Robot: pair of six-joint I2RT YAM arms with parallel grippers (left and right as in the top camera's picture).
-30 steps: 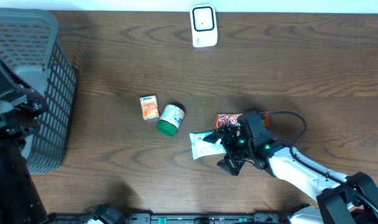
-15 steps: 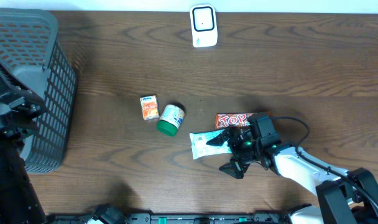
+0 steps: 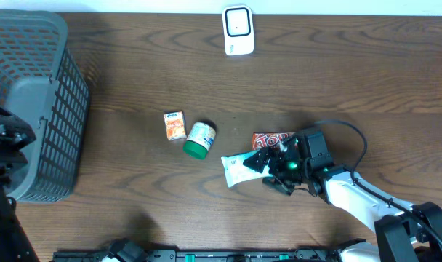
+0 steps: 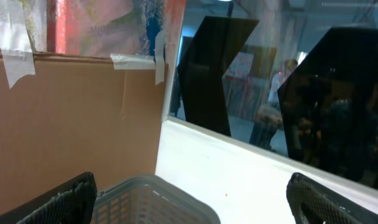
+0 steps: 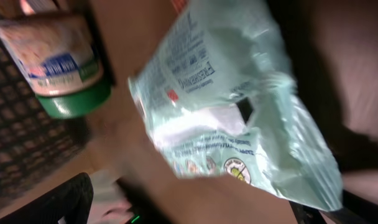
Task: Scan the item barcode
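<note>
A pale green packet lies flat on the wooden table, with a red candy bar just behind it. My right gripper stands open at the packet's right end, its fingers either side of that end and not closed on it. In the right wrist view the packet fills the middle, ahead of my open right gripper. The white scanner stands at the table's far edge. My left gripper is open and empty above the basket's rim.
A green-lidded jar and a small orange box sit left of the packet. The jar also shows in the right wrist view. A grey mesh basket fills the left end of the table, with the left arm beside it.
The right gripper has shifted slightly right and turned toward the packet's end, staying open. The left arm has shifted slightly at the left edge. The items have barely moved.
</note>
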